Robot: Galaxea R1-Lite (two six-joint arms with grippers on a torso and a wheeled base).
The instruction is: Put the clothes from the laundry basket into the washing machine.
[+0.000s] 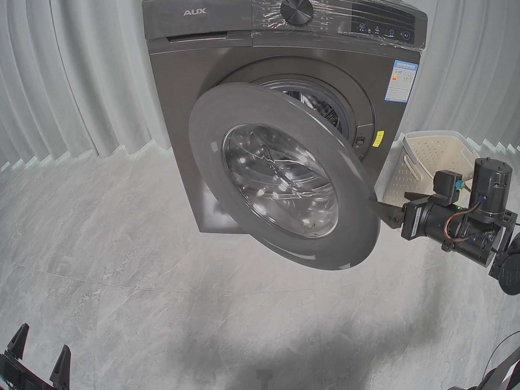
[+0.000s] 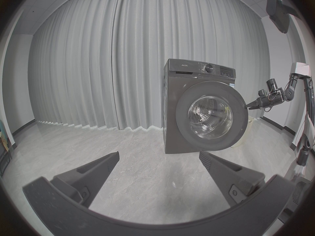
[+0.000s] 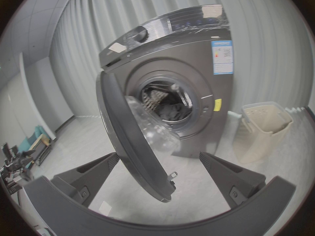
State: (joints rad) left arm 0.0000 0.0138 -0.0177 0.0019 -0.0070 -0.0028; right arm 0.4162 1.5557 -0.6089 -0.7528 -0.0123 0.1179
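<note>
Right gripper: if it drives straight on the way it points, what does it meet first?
The washing machine door. Its free edge stands right ahead of the right gripper, between the open jaws; whether they touch is unclear.

Bright, diffuse light in all 3 views. Shadows on floor (image 1: pixel 108 234) are soft & faint, and the tiles have a dull sheen. Door glass (image 1: pixel 279 182) throws scattered white glints. Film (image 1: pixel 325 17) on washer (image 1: pixel 216 136) top shines in streaks. Drum (image 3: pixel 169 107) is dark inside vs. the lit front. Curtain (image 2: pixel 98 66) is evenly lit, w/ folds lightly shaded. Wrist views have strong fisheye: lines bow twd edges, corners go black. Head view has a milder bend.
</note>
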